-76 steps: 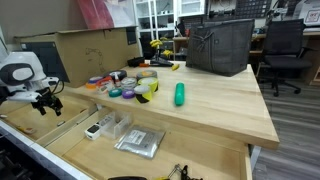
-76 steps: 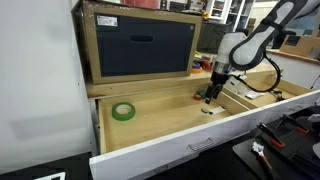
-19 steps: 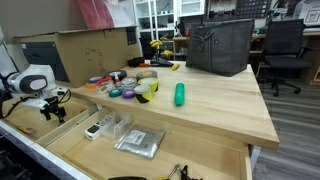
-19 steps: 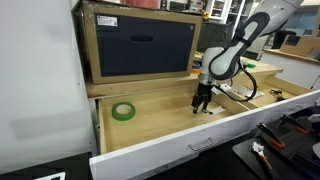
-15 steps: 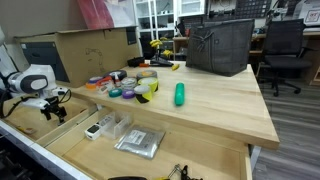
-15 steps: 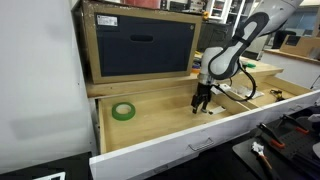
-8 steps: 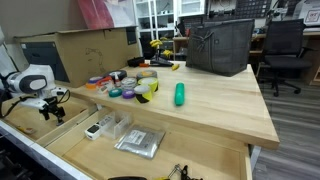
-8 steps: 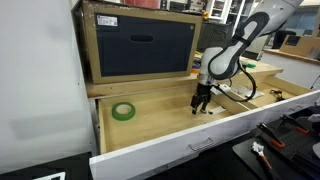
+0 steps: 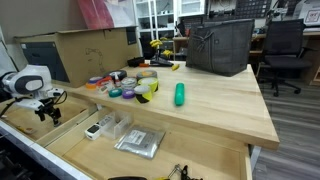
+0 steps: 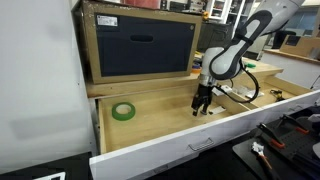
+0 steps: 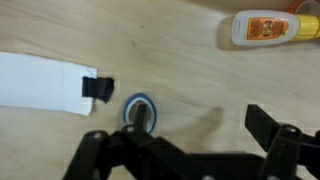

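Fingers spread wide over the drawer (image 10: 150, 128) floor, the gripper (image 10: 202, 108) hangs off-centre above the small blue-rimmed ring (image 11: 139, 110), so closing might knock it aside rather than catch it.

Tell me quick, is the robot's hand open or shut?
Hand: open, holding nothing, hanging over the wooden drawer.

Wooden workbench (image 9: 220, 110) — office chair (image 9: 285, 45) behind
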You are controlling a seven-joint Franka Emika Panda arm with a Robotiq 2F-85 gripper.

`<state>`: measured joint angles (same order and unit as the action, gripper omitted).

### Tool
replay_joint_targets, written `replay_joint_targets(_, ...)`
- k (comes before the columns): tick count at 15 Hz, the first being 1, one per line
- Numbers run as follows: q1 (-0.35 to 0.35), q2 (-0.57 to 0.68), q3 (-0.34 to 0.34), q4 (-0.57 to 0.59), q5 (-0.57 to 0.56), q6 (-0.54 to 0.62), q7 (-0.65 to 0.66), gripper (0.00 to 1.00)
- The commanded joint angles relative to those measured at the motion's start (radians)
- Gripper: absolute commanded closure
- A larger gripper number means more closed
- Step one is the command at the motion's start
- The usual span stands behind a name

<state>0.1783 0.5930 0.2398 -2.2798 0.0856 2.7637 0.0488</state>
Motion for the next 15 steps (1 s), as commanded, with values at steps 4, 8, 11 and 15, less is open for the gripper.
replay_joint_targets(4, 0.002, -0.052, 0.032, -0.072, 0.099, 0.069, 0.060, 0.00)
replay_joint_targets(8, -0.009, -0.057, 0.033, -0.061, 0.114, 0.032, 0.068, 0.00)
replay_joint_targets(11, -0.003, -0.095, 0.015, -0.060, 0.098, -0.015, 0.069, 0.00)
replay_joint_targets(15, -0.007, -0.211, -0.003, -0.092, 0.083, -0.109, 0.063, 0.00)
